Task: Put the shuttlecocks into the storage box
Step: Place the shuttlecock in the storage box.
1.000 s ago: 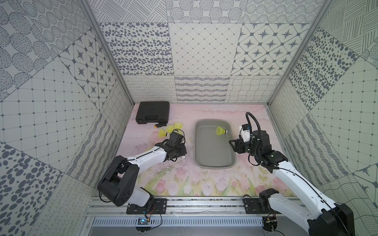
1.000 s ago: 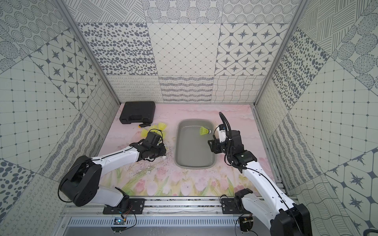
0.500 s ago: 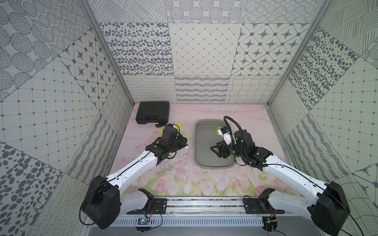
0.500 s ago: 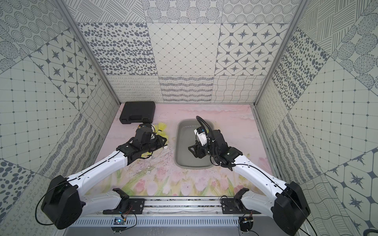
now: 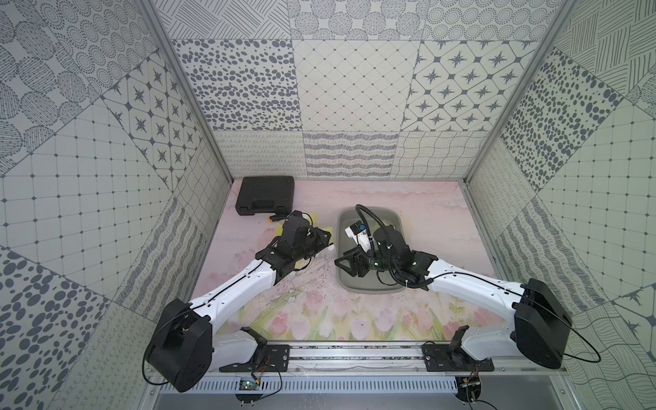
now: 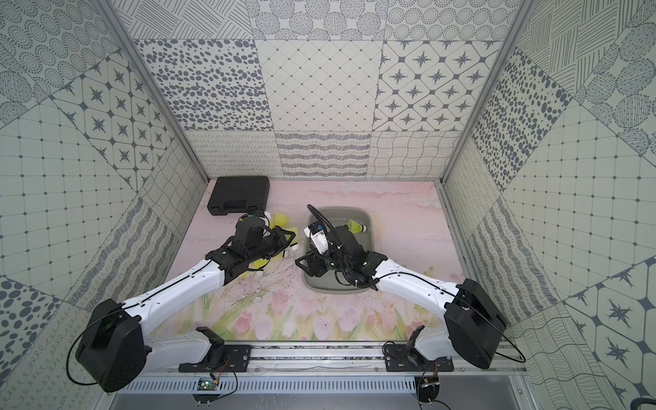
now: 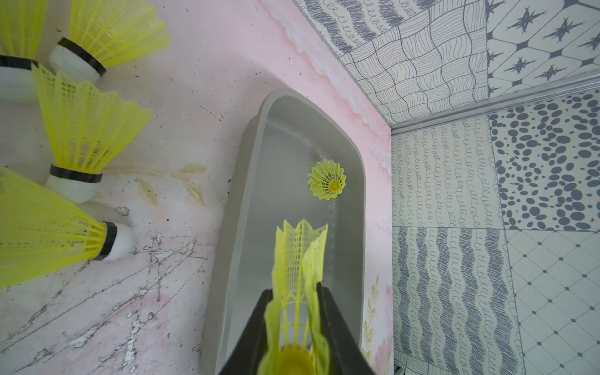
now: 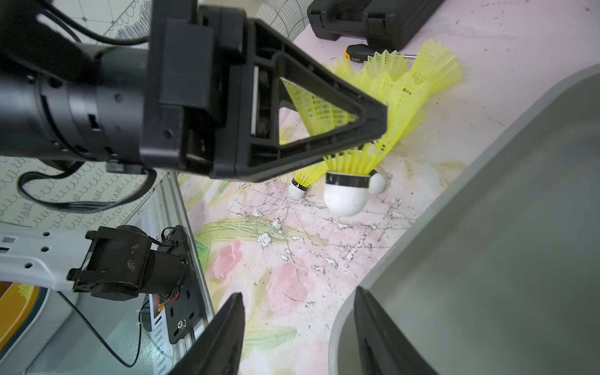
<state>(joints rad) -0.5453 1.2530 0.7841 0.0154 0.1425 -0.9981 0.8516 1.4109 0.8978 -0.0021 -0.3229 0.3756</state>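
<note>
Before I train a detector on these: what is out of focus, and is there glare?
Left wrist view: the held shuttlecock, close to the lens, is soft; the loose shuttlecock in the storage box is crisp. Right wrist view: the right gripper looks blurred. Both top views: even light, no hard shadows.

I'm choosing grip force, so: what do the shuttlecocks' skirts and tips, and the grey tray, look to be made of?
Shuttlecock skirts: thin moulded plastic, probably nylon; neon yellow, translucent, with visible ribs and mesh holes.
Tips: matt white and rounded; foam or coated cork, the look leaves it open.
Grey tray: smooth moulded plastic with a faint sheen, one piece with rounded corners.
</note>
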